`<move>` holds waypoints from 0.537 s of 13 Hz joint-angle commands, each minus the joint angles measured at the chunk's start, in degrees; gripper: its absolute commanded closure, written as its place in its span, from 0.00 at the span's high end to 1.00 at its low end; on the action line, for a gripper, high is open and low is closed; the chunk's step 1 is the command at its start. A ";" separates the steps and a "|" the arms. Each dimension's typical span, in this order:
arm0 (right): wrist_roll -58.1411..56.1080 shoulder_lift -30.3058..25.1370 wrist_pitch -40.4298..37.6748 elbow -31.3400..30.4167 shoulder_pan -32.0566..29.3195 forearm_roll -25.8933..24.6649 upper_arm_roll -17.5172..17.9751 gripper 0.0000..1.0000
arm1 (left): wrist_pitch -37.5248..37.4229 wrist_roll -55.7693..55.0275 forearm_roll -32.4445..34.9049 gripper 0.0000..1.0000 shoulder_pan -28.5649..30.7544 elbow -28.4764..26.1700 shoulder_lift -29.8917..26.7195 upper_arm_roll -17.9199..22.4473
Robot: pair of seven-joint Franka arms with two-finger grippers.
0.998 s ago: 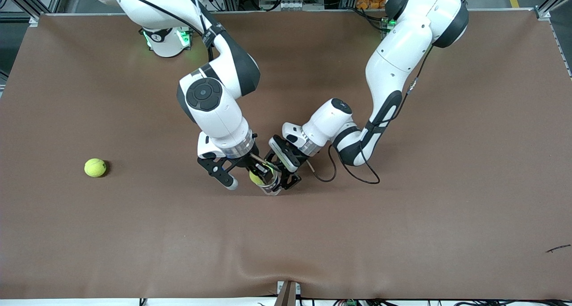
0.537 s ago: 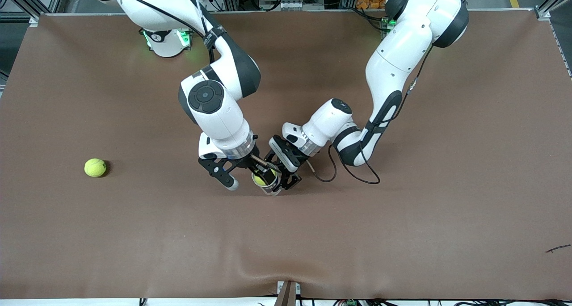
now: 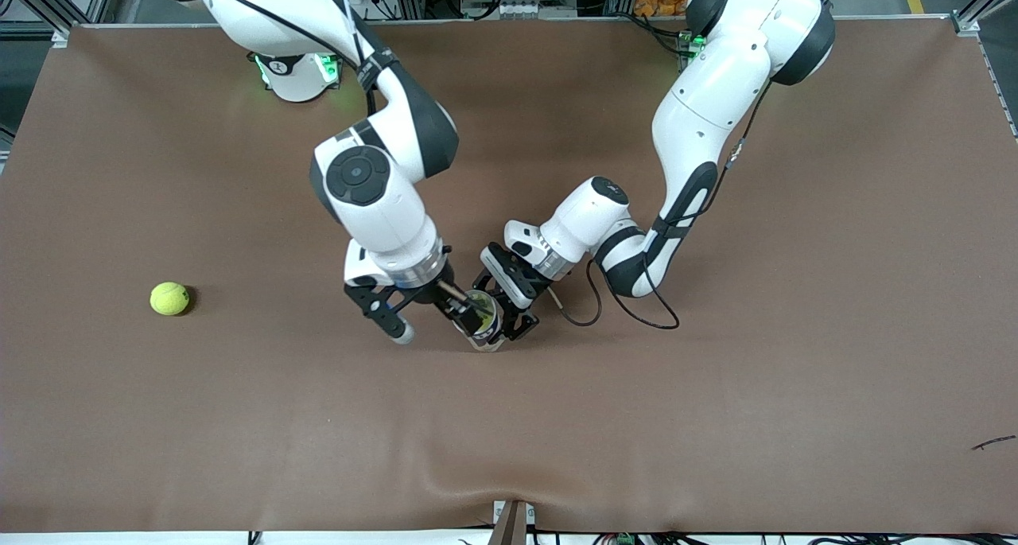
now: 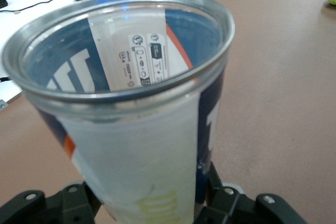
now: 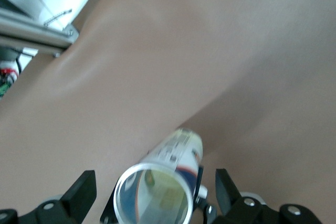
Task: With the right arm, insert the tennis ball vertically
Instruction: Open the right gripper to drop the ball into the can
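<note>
Clear plastic ball can sits mid-frame in the front view, upright with a slight tilt, open mouth up, metal rim, blue wrap label with a white panel and an orange stripe. Left gripper is clamped round the can's side, low on the body. In the left wrist view the can fills the frame, with the black finger bases cut off at the bottom edge. A tennis ball sits inside the can, seen through the mouth in the right wrist view as a yellow-green blur; in the left wrist view only a faint yellow patch shows through the frosted wall low in frame. Right gripper hangs over the can with its fingers spread wide and nothing between them; one finger stands clear on the side toward the right arm's end of the table, the other is over the can's mouth.

Second tennis ball lies on the brown table at the left middle of the front view, well apart from the can; also a sliver at the upper right corner of the left wrist view.

Label writing: small symbols and fine print on the white panel, large white letters on the blue, none readable. Can's base shows below the grippers in the front view.
</note>
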 commanded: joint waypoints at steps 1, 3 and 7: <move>-10.15 -1.69 -7.24 0.18 -5.51 -0.87 0.59 1.00 | 0.13 -0.03 1.09 0.76 0.04 0.18 -0.53 0.52; -17.63 -2.04 -11.83 -0.95 -11.30 -1.04 0.59 1.00 | 0.22 -0.03 0.92 0.76 0.04 0.35 -0.44 0.52; -41.97 -4.85 -11.94 -10.17 -23.53 -1.13 0.67 1.00 | 0.22 -0.03 0.92 0.76 0.13 0.44 -0.44 0.52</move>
